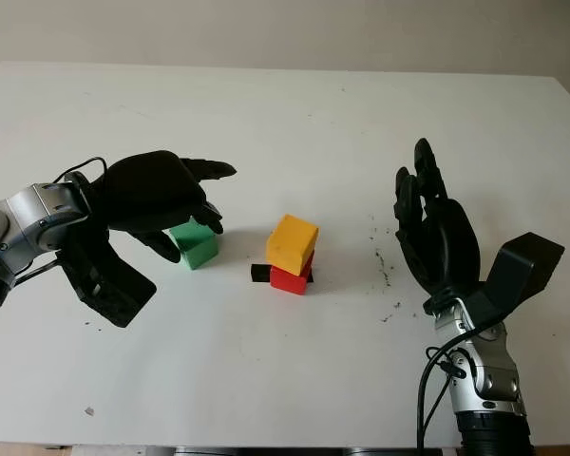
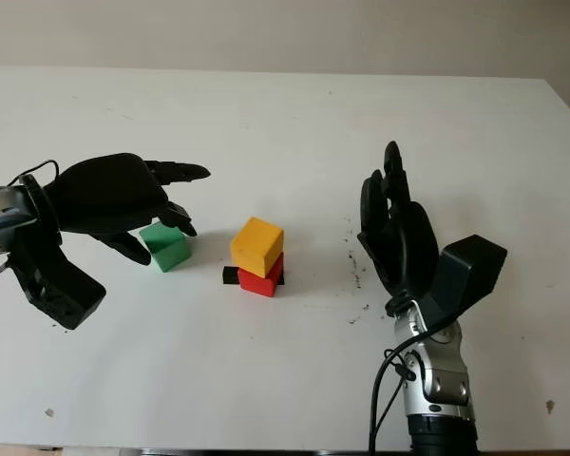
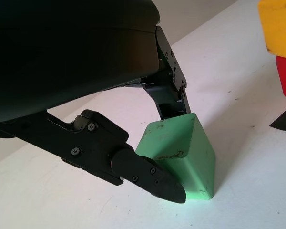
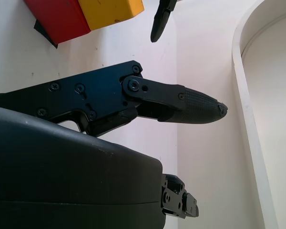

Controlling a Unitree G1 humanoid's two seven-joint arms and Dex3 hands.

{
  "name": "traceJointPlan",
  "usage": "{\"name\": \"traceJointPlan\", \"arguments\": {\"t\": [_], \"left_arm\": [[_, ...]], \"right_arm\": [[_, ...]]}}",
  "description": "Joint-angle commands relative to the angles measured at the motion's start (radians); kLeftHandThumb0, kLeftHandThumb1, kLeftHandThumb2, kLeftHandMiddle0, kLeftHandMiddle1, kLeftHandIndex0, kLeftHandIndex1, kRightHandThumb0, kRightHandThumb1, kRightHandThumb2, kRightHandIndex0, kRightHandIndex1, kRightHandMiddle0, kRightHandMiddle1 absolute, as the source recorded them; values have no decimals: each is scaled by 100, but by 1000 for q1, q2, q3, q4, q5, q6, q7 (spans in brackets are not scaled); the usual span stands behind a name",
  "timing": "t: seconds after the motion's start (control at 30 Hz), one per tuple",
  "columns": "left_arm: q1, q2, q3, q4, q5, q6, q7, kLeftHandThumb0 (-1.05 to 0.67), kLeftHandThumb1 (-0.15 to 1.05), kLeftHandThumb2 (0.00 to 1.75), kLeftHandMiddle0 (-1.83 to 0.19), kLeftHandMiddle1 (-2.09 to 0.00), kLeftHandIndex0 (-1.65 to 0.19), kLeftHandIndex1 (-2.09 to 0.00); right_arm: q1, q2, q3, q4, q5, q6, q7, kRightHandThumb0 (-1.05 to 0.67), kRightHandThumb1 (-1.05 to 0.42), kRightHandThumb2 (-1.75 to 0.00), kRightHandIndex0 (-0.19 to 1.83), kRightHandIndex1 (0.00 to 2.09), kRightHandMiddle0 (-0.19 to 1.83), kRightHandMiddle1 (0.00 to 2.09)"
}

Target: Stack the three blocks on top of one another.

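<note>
A yellow block (image 1: pixel 292 243) sits on a red block (image 1: pixel 290 278) near the middle of the white table (image 1: pixel 294 114), turned a little askew on it. A green block (image 1: pixel 196 245) stands on the table just left of that pair. My left hand (image 1: pixel 188 226) hovers over the green block, open, with a finger (image 3: pixel 174 98) at the block's far top edge and the thumb (image 3: pixel 152 176) at its near side; the block (image 3: pixel 186 152) still stands on the table. My right hand (image 1: pixel 427 214) is open and held upright to the right of the stack, well apart from it.
A small black mark (image 1: pixel 259 273) lies on the table under the red block's left side. Dark specks (image 1: pixel 387 271) dot the surface between the stack and the right hand. The table's near edge runs close below both arms.
</note>
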Motion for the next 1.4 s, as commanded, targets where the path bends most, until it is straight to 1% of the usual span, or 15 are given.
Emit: {"name": "traceJointPlan", "arguments": {"t": [0.0,0.2,0.3,0.4,0.53,0.6,0.73,0.83,0.97,1.03,1.1,1.2,1.23,1.3,1.37], "left_arm": [[-21,0,-15,9,12,-6,16,-44,89,6,-32,-6,-66,-90],[-26,2,-19,22,22,-15,40,-40,90,5,-35,-6,-61,-99],[-32,7,-18,22,27,-13,40,-39,90,5,-36,-6,-60,-99],[-42,10,-14,15,31,-2,28,-38,90,5,-38,-7,-61,-95],[-61,14,-2,-16,24,31,-15,-37,90,5,-40,-6,-62,-94],[-90,15,5,-55,2,66,-105,-37,89,5,-39,-6,-63,-90],[-147,12,5,-94,-9,103,-207,-37,87,5,-44,-7,-68,-86],[-193,11,2,-111,-18,103,-250,-37,87,5,-45,-6,-65,-92],[-267,-17,4,-144,-58,122,-341,-43,86,6,-44,-5,-63,-103],[-287,-35,15,-155,-106,137,-377,-43,87,6,-44,-5,-62,-103],[-303,-51,25,-162,-163,150,-412,-41,86,5,-47,-6,-65,-95],[-339,-70,26,-177,-223,166,-476,-42,87,6,-44,-5,-66,-93],[-349,-77,25,-185,-240,173,-496,-42,87,5,-44,-5,-66,-94],[-365,-100,26,-202,-298,207,-555,-43,88,6,-42,-5,-61,-111],[-375,-121,25,-222,-348,249,-614,-44,89,6,-40,-5,-59,-118]], "right_arm": [[7,-3,-3,-17,5,5,0,-67,-105,-58,-19,0,-19,0],[11,-5,-2,-22,1,4,-2,-66,-105,-58,-19,0,-19,0],[11,-6,-1,-17,-2,-1,0,-66,-105,-59,-19,0,-19,0],[11,-3,-3,-15,4,-2,3,-66,-105,-59,-19,0,-19,0],[11,-5,-3,-14,3,1,7,-66,-105,-58,-19,0,-19,0],[11,-6,-1,-11,0,-4,10,-66,-105,-58,-19,0,-19,0],[12,-6,3,-15,-9,-1,7,-66,-105,-59,-19,0,-19,0],[11,-3,7,-11,-17,-8,4,-66,-105,-59,-19,0,-19,0],[7,4,11,-6,-21,-5,-2,-66,-105,-59,-19,0,-19,0],[7,6,13,-7,-20,-1,-4,-67,-105,-59,-19,0,-19,0],[7,9,13,-9,-18,5,-8,-68,-105,-58,-19,0,-19,0],[7,10,15,-6,-20,-1,-10,-68,-105,-57,-19,0,-19,0],[7,11,15,-3,-21,-6,-11,-68,-105,-57,-19,0,-19,0],[5,10,17,4,-26,-16,-10,-67,-105,-58,-19,0,-19,0],[3,9,19,9,-29,-20,-7,-68,-105,-58,-19,0,-19,0]]}}
